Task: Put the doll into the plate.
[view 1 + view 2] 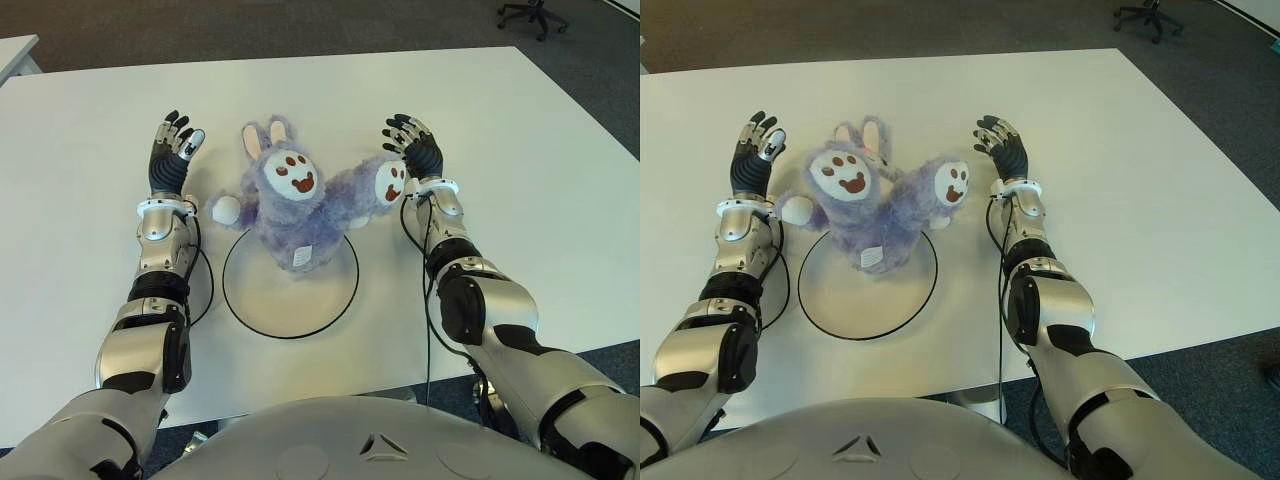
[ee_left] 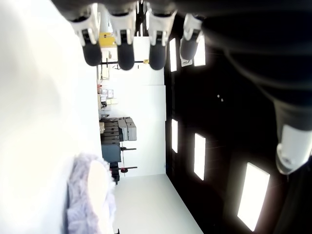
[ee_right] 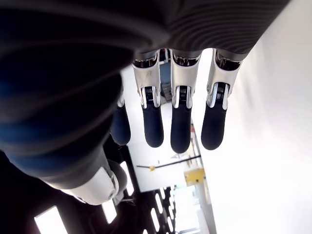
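Doll [image 1: 288, 205] is plush: judged light, soft, compressible, best squeezed at the torso; it sits on the far rim of the plate [image 1: 335, 305]. Left hand [image 1: 172, 152] and right hand [image 1: 412, 146] flank it over the bench [image 1: 520, 160], fingers spread, holding nothing.

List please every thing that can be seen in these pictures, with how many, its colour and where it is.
doll: one, purple plush rabbit with white face and paws, on the far edge of the plate, partly over its rim, between the two hands.
plate: one, white with thin black rim, on the table before the robot.
table: one, white, under everything.
office chair: one, dark, on the grey carpet beyond the table's far right corner.
left hand: one, black and silver, fingers spread, left of the doll, holding nothing.
right hand: one, black and silver, fingers spread, right of the doll, holding nothing.
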Action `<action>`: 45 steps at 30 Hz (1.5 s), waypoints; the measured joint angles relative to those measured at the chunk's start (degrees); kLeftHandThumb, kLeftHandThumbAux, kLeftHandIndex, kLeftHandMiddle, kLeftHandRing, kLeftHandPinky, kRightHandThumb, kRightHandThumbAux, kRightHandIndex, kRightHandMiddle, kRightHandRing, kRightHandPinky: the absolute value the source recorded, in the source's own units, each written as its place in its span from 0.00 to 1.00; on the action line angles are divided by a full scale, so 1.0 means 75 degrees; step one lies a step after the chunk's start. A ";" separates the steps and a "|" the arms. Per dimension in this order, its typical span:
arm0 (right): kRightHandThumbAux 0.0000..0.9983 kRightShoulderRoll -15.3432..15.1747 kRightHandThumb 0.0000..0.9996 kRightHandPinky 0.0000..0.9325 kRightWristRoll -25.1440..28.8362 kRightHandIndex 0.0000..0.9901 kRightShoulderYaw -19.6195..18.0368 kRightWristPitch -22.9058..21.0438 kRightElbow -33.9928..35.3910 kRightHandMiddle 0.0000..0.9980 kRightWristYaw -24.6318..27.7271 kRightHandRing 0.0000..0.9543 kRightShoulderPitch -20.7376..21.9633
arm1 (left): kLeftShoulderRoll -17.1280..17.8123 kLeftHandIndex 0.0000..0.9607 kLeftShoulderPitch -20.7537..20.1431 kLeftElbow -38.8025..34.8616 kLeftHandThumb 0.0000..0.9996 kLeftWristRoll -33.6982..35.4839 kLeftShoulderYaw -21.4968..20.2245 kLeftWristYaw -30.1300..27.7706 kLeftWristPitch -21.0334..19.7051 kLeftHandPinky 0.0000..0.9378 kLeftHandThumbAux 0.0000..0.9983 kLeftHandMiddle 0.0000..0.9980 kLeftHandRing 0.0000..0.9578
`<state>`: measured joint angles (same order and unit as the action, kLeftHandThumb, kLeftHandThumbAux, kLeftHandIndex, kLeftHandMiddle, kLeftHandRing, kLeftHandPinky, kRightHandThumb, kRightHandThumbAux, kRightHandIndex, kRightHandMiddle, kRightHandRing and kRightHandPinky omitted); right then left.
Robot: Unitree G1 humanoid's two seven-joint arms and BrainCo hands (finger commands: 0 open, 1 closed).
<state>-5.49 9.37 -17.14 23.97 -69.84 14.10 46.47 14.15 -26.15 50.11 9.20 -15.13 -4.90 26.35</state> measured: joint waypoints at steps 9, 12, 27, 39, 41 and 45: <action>0.77 -0.0001 0.55 0.34 0.0002 0.25 0.0012 0.0025 0.0001 0.26 0.0013 0.28 -0.0012 | -0.0002 0.02 -0.0020 0.0048 0.00 -0.0001 -0.0001 0.0001 -0.0032 0.11 0.54 0.11 0.11; 0.77 -0.0002 0.55 0.34 0.0002 0.24 0.0012 0.0026 0.0002 0.25 0.0014 0.28 -0.0013 | -0.0005 0.02 -0.0037 0.0084 0.00 -0.0001 -0.0010 0.0002 -0.0050 0.10 0.54 0.11 0.11; 0.76 -0.0001 0.52 0.34 0.0021 0.19 -0.0029 0.0024 0.0007 0.25 0.0027 0.28 -0.0019 | -0.0021 0.01 -0.0036 0.0082 0.00 -0.0002 -0.0014 0.0010 -0.0087 0.07 0.53 0.10 0.09; 0.76 -0.0016 0.50 0.32 0.0023 0.19 -0.0047 0.0023 0.0011 0.23 0.0080 0.26 -0.0024 | -0.0050 0.00 -0.0033 0.0079 0.00 0.0002 -0.0065 0.0108 -0.0199 0.05 0.54 0.09 0.08; 0.76 -0.0018 0.50 0.33 0.0020 0.19 -0.0044 0.0023 0.0011 0.23 0.0080 0.26 -0.0024 | -0.0053 0.00 -0.0033 0.0079 0.00 0.0001 -0.0073 0.0108 -0.0214 0.04 0.53 0.08 0.07; 0.76 -0.0022 0.49 0.33 0.0016 0.19 -0.0035 0.0023 0.0012 0.24 0.0080 0.27 -0.0024 | -0.0059 0.00 -0.0031 0.0078 0.00 0.0001 -0.0087 0.0108 -0.0255 0.04 0.53 0.09 0.07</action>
<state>-5.66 9.49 -17.40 24.15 -69.76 14.70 46.29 13.71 -26.38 50.69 9.20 -15.79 -4.09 24.43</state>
